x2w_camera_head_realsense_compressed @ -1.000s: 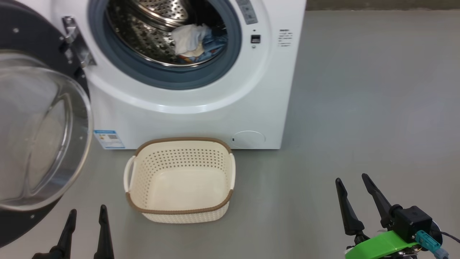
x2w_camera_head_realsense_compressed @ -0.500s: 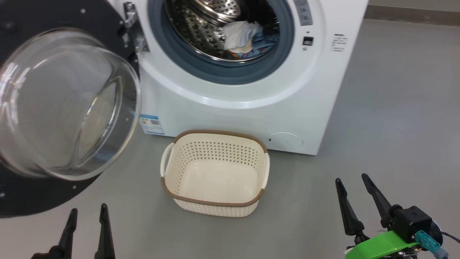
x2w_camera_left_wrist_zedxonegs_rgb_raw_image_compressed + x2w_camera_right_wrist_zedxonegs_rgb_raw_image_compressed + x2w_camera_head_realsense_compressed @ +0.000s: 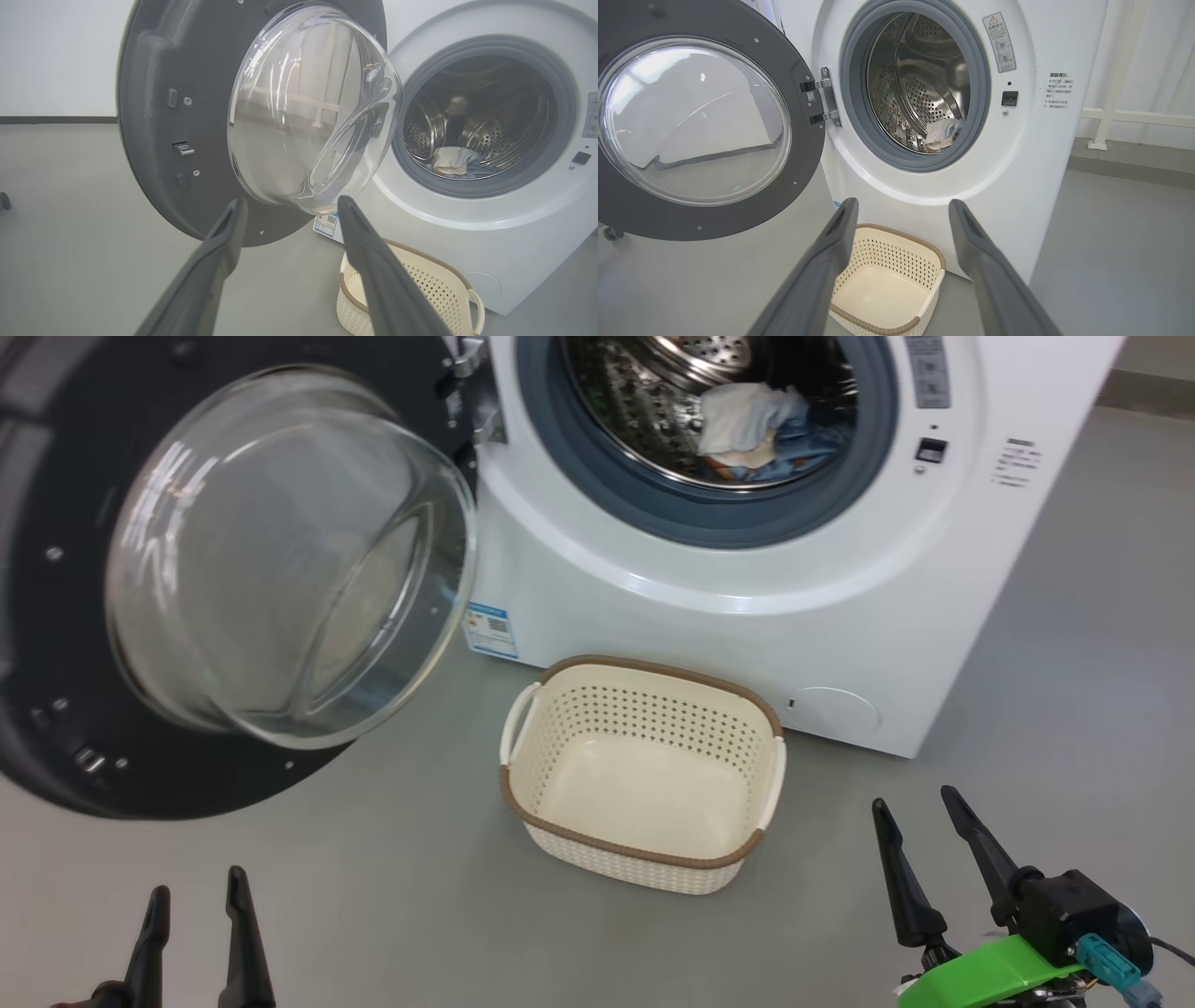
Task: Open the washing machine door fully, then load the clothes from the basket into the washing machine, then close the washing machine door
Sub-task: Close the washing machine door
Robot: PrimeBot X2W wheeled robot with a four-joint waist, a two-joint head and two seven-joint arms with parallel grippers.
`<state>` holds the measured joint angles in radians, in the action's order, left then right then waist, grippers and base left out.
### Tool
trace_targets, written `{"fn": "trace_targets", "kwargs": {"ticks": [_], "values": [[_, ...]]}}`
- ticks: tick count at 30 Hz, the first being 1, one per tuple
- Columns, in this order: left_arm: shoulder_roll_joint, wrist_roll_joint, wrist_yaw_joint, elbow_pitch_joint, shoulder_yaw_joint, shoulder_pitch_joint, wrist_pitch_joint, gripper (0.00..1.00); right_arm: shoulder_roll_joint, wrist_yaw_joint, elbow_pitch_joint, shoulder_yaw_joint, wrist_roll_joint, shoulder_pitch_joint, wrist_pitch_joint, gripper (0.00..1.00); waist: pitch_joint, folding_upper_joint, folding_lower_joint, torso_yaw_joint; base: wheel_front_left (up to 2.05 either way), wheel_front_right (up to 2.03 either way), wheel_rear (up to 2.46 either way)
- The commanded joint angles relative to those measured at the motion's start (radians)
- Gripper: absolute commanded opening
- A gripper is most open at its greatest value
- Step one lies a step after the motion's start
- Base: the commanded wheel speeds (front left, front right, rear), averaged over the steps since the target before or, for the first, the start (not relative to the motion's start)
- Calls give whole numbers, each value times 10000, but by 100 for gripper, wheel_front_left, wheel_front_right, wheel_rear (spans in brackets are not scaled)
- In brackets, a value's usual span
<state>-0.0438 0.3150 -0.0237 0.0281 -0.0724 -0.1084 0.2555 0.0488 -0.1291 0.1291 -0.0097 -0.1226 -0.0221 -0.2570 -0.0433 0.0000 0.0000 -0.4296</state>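
Status: both my jaw pairs stand wide and hold nothing. Left gripper (image 3: 196, 884) and right gripper (image 3: 913, 798) hover well above the grey floor, touching nothing.

- Small cream perforated plastic basket with the brown rim (image 3: 653, 719): ahead, between my two jaw pairs, nearer the right. It's empty.
- Big white front-loading washing machine (image 3: 747, 635): ahead of the right jaws, just behind the basket. White and blue clothes (image 3: 747, 420) lie in the steel perforated drum (image 3: 635, 401), inside the grey-blue rubber seal (image 3: 691, 527) as far as I can see.
- Large round washing machine door with the dark rim and bulging clear glass bowl (image 3: 280, 560): ahead of the left jaws and above them, swung wide, bowl facing me. Hinge (image 3: 822, 100) on the edge toward the right jaws; latch (image 3: 183, 148) on the far edge.

My read: loading is done, only closing the door is left.

Plan:
- Left arm does it; it's the nearer one.
- Contact the dark rim at the latch edge, farthest from the hinge, for the most leverage. Keep off the glass bowl.
- The inner face looks at me, so I need to get round behind the free edge and sweep it toward the right jaws, following the arc.
- Keep the right jaws back, out of the swing.
- Can't tell whether the lower rim clears the basket; go slow there.
- Finish with a firm push square onto the rim until the latch meets the lock slot (image 3: 931, 450).
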Motion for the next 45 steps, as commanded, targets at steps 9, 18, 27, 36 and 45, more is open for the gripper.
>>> {"fn": "trace_targets", "kwargs": {"ticks": [9, 18, 27, 36, 45], "values": [[-64, 159, -464, -377, -254, -121, 63, 100, 14, -16, -161, 495, 223, -269, -48, 100, -89, 0, 0, -896, 0, 0, 0], [-64, 350, -610, -491, -436, -188, 63, 100, 14, -16, 99, 813, 291, -654, -48, 100, -232, 0, 0, -994, 0, 0, 0], [-64, 413, -737, -572, -417, -280, 63, 100, 14, -16, 280, 934, 308, -808, -48, 100, -231, 0, 0, -999, 0, 0, 0], [-64, 323, -669, -508, -405, -309, 63, 100, 14, -16, 265, 883, 298, -688, -48, 100, -158, 0, 0, -958, 0, 0, 0], [-64, 285, -501, -235, -292, -356, 63, 2, 14, -16, 252, 893, 262, -616, -48, 100, -114, 0, 0, -941, 0, 0, 0]]}}
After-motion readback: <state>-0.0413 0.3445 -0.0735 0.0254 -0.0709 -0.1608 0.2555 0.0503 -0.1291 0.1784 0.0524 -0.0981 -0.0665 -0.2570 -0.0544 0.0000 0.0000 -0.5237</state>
